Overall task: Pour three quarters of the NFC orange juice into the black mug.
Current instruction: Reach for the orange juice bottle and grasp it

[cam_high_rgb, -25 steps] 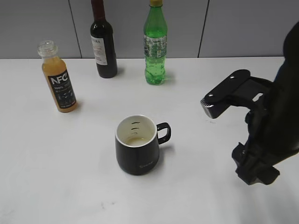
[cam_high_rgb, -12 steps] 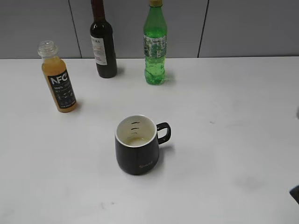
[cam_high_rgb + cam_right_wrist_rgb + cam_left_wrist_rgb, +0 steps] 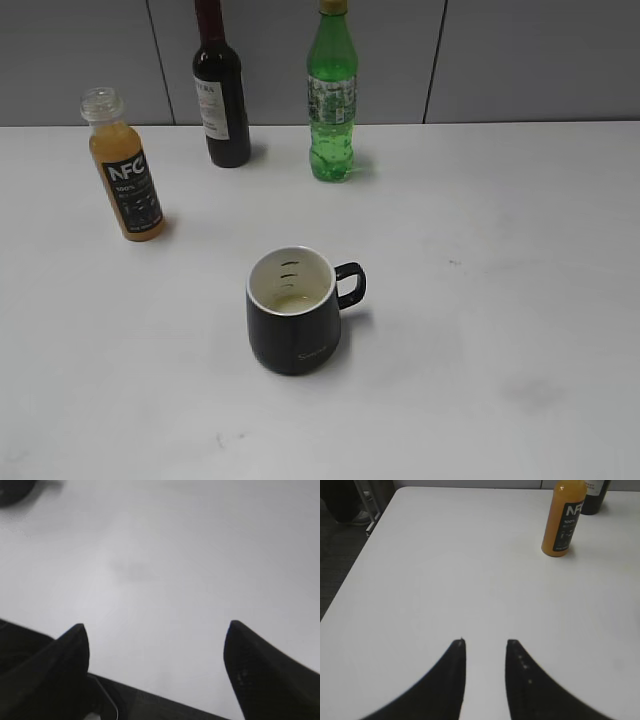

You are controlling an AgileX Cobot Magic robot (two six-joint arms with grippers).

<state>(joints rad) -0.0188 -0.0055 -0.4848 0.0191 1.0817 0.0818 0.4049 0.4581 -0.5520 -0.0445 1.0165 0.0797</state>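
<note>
The NFC orange juice bottle (image 3: 124, 168) stands upright and capless at the rear left of the white tabletop (image 3: 480, 260), its black label facing forward and juice filling it nearly to the shoulder. The black mug (image 3: 296, 310) sits near the middle of the tabletop, well apart from the bottle, handle pointing right; a thin layer of pale liquid shows at the bottom of its cream interior. A dark wine bottle (image 3: 221, 95) and a green plastic bottle (image 3: 332, 100) stand along the rear edge, to the right of the juice bottle.

Neither arm appears in the exterior view. In the left wrist view, the left tool (image 3: 485, 647) is empty, its fingers set slightly apart above bare tabletop, with the juice bottle (image 3: 564, 519) well ahead and to the right. In the right wrist view, the right tool (image 3: 155, 640) is spread wide and holds nothing.
</note>
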